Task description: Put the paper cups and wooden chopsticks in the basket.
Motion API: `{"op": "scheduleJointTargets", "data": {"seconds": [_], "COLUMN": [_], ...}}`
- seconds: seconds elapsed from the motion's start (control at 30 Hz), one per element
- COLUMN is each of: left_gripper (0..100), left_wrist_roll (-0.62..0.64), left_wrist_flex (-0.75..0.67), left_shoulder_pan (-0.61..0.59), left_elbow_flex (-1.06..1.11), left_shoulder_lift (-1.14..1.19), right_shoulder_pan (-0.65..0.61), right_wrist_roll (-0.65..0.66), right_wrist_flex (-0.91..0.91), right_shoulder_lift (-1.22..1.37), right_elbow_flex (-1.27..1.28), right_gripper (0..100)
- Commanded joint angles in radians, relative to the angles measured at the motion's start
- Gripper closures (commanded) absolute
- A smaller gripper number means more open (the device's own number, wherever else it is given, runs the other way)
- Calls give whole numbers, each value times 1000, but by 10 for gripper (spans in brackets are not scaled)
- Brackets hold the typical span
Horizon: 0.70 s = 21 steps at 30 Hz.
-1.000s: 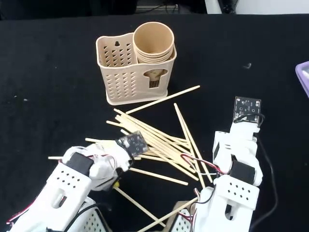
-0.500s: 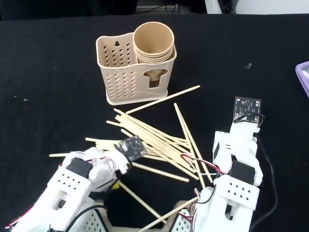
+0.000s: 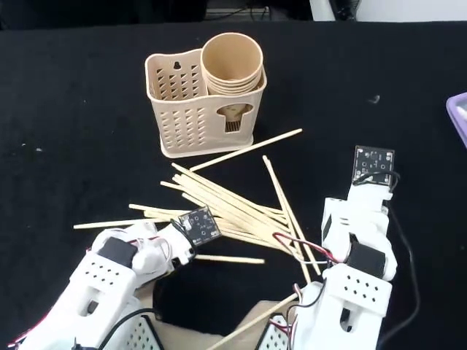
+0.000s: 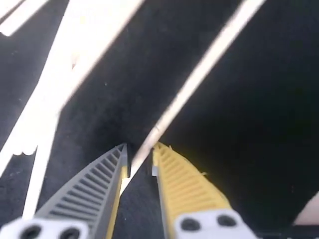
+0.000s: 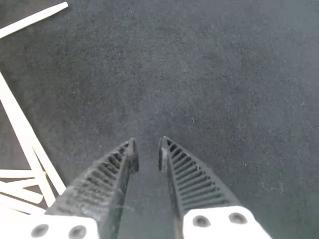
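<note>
Left gripper [image 4: 140, 152] pinches one chopstick [image 4: 199, 74]; right gripper [image 5: 148, 154] hangs barely ajar, empty.

Robotics lab: black-draped table [image 3: 66, 109], two arms [image 3: 102, 284] [image 3: 357, 270]

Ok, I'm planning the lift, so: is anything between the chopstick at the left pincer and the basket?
Nothing tall. Between the left pincer with its chopstick and the basket lie only other chopsticks, flat on the table. Paper cups fill one basket compartment; the other stands free.
</note>
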Motion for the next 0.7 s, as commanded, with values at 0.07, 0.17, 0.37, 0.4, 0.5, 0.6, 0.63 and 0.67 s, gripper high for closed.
{"op": "scheduleJointTargets", "data": {"seconds": [0.07,0.17,0.37,0.4,0.5,0.6,0.63,0.67], "left_gripper": [945,939,793,777,776,776,776,776], "left_wrist_roll": [-12,-15,-9,-8,44,112,143,172], "left_wrist_flex": [98,152,107,68,-75,-180,-193,-192], "left_shoulder_pan": [-39,-39,-90,-111,-157,-168,-166,-165], "left_elbow_flex": [-148,-197,-200,-189,-128,-71,-68,-70], "left_shoulder_lift": [-8,-8,-8,-5,0,-8,-8,-8], "right_shoulder_pan": [-12,-12,-12,-12,-14,-15,-20,-34], "right_wrist_roll": [0,0,2,20,121,204,239,287], "right_wrist_flex": [-25,-23,-18,-17,71,232,282,334], "right_shoulder_lift": [4,4,4,4,7,12,12,15], "right_elbow_flex": [-24,-24,-31,-36,-116,-271,-328,-380], "right_gripper": [909,909,907,907,907,907,907,907]}}
